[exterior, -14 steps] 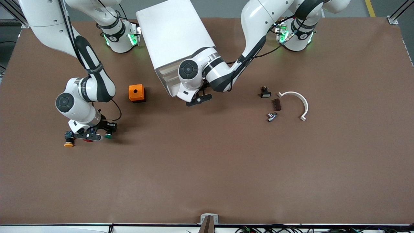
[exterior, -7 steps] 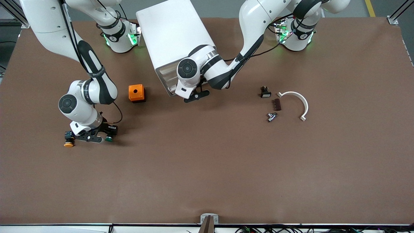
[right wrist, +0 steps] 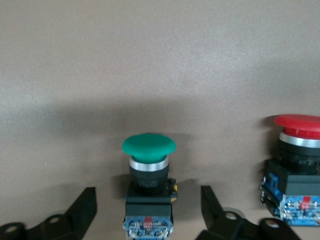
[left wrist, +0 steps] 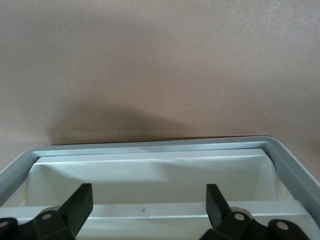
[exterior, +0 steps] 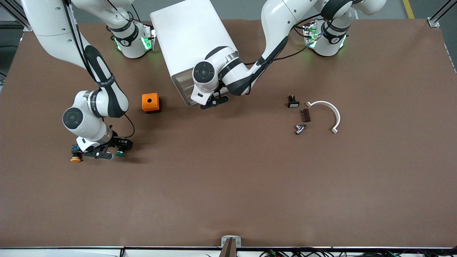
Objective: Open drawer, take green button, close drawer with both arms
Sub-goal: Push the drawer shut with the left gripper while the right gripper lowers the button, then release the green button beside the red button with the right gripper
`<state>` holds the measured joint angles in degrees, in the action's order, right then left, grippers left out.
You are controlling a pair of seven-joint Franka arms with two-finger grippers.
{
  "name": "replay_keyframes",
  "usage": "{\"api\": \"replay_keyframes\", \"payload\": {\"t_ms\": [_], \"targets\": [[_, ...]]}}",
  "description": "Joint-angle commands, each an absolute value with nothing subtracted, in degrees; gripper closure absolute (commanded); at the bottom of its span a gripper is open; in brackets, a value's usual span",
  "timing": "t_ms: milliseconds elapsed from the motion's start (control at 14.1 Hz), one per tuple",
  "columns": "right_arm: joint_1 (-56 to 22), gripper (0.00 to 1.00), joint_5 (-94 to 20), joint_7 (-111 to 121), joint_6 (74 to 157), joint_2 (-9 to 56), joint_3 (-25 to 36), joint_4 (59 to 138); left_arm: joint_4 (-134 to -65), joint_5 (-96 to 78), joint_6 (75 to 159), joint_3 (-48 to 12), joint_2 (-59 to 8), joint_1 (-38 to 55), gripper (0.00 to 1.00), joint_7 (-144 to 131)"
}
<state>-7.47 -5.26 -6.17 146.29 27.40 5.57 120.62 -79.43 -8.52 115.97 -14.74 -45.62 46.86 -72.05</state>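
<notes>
The green-capped button [right wrist: 149, 145] lies on the table between the open fingers of my right gripper [right wrist: 149, 210], which stand apart from its black body. In the front view its cap [exterior: 119, 154] shows beside my right gripper [exterior: 98, 154], toward the right arm's end of the table. My left gripper [exterior: 214, 101] is open and empty at the foot of the white cabinet [exterior: 189, 35]. In the left wrist view it [left wrist: 148, 205] faces the lowest drawer [left wrist: 150, 172], whose cream front sits inside the cabinet's grey rim. The arm's wrist hides most of the drawer fronts in the front view.
A red-capped button [right wrist: 300, 150] lies beside the green one; a yellow-orange-capped one [exterior: 75, 159] lies by the right gripper. An orange box [exterior: 150, 102] stands near the cabinet. A white curved piece [exterior: 326, 114], a black part [exterior: 292, 102], a brown block [exterior: 305, 115] and a metal part [exterior: 300, 128] lie toward the left arm's end.
My left gripper has moved in toward the cabinet's foot. My right gripper and the green button have shifted slightly nearer the front camera; the hand now covers the red button there.
</notes>
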Motion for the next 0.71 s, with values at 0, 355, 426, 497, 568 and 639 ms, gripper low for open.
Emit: {"api": "replay_keyframes", "payload": {"t_ms": [0, 355, 426, 497, 568, 639], "targets": [[-6.77, 0.00, -5.71, -5.63, 140.56, 26.72, 5.10, 117.17, -79.45, -9.58, 116.81, -14.94, -46.05, 47.55, 0.00, -72.42], [-6.85, 0.00, -5.45, -5.54, 136.58, 21.63, 5.19, 116.54, -79.10, -9.58, 116.81, -14.85, -45.18, 46.15, 0.00, -72.42], [-6.77, 0.00, -5.19, -5.54, 134.58, 20.40, 5.19, 116.37, -78.84, -9.49, 116.81, -14.77, -44.83, 44.66, 0.00, -72.42], [-6.85, 0.00, -5.10, -5.54, 131.78, 19.52, 5.19, 114.89, -78.84, -9.14, 116.81, -14.77, -44.56, 42.73, 0.00, -72.51], [-6.77, 0.00, -5.01, -5.45, 127.75, 18.90, 5.27, 112.96, -78.84, -9.23, 116.81, -14.77, -43.52, 41.50, 0.00, -72.60], [-6.77, 0.00, -4.92, -4.75, 122.92, 18.29, 5.27, 110.42, -78.84, -9.32, 116.81, -14.77, -42.29, 40.35, 0.00, -72.51]]}}
